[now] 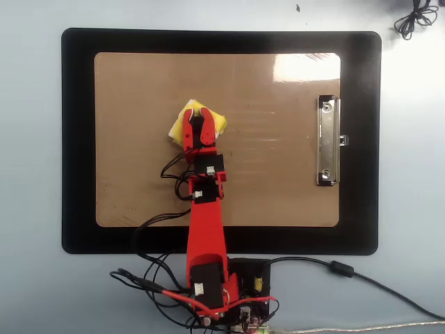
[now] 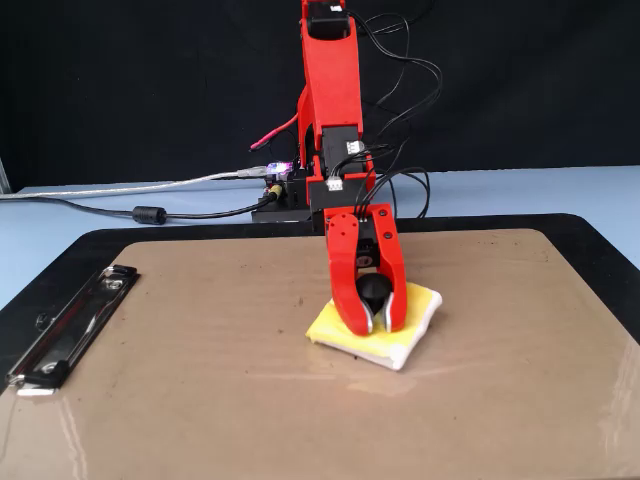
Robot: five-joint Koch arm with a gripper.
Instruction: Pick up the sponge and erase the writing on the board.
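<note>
The yellow sponge (image 1: 181, 123) (image 2: 416, 312) lies flat on the tan board (image 1: 139, 90) (image 2: 180, 400), left of the board's middle in the overhead view. My red gripper (image 1: 196, 124) (image 2: 373, 322) presses down on it, the tips of its two fingers on top of the sponge. No writing shows on the board; the spot under the sponge and gripper is hidden. The silver clip (image 1: 328, 140) (image 2: 70, 325) sits at the board's right short edge in the overhead view.
A black mat (image 1: 76, 139) (image 2: 600, 250) lies under the board on a pale blue table. The arm's base with its loose wires (image 1: 229, 292) stands at the mat's near edge in the overhead view. A grey cable (image 2: 140, 213) trails off from the base.
</note>
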